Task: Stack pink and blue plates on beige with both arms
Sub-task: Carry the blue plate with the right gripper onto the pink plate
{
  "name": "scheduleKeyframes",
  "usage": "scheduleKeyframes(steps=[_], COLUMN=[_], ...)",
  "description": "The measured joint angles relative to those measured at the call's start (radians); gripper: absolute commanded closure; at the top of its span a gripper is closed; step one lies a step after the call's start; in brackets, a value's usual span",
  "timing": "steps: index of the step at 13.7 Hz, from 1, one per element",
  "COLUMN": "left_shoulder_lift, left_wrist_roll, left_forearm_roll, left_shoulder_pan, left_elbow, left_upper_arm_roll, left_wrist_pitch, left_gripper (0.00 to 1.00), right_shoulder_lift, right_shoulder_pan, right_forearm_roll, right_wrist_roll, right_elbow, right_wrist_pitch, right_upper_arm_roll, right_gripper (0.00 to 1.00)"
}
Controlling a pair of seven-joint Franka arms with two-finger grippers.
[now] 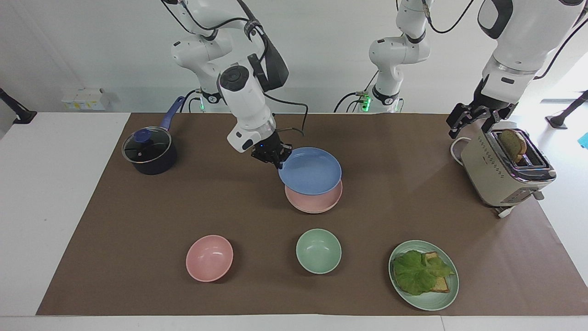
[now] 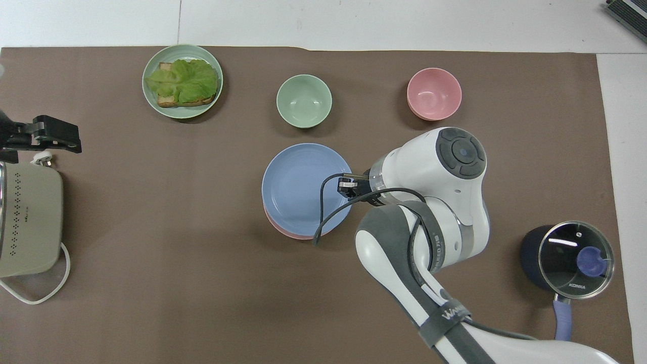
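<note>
My right gripper (image 1: 280, 164) (image 2: 345, 184) is shut on the rim of the blue plate (image 1: 312, 172) (image 2: 298, 187), on the side toward the right arm's end of the table. It holds that plate nearly level, just above the pink plate (image 1: 314, 204) (image 2: 288, 233). Only a crescent of the pink plate's rim shows underneath. My left gripper (image 1: 471, 126) (image 2: 55, 136) waits open and empty in the air over the toaster's end farther from the robots.
A beige toaster (image 1: 503, 172) holding bread stands at the left arm's end. A dark lidded pot (image 1: 149, 151) stands at the right arm's end. Farther from the robots are a pink bowl (image 1: 209, 257), a green bowl (image 1: 318, 251) and a green plate (image 1: 443, 301) with lettuce and toast.
</note>
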Motion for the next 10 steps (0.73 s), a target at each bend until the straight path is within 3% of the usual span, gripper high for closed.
scheduleKeyframes(steps=[10], left_shoulder_lift=[0.0], left_wrist_roll=[0.0], left_forearm_roll=[0.0], left_shoulder_pan=[0.0], left_elbow=[0.0], left_upper_arm_roll=[0.0], left_wrist_pitch=[0.0], left_gripper=[0.0], right_shoulder_lift=[0.045], right_shoulder_pan=[0.021], right_forearm_roll=[0.011], right_wrist_roll=[-0.006], right_elbow=[-0.055], right_wrist_pitch=[0.018], right_upper_arm_roll=[0.002], right_gripper=[1.0])
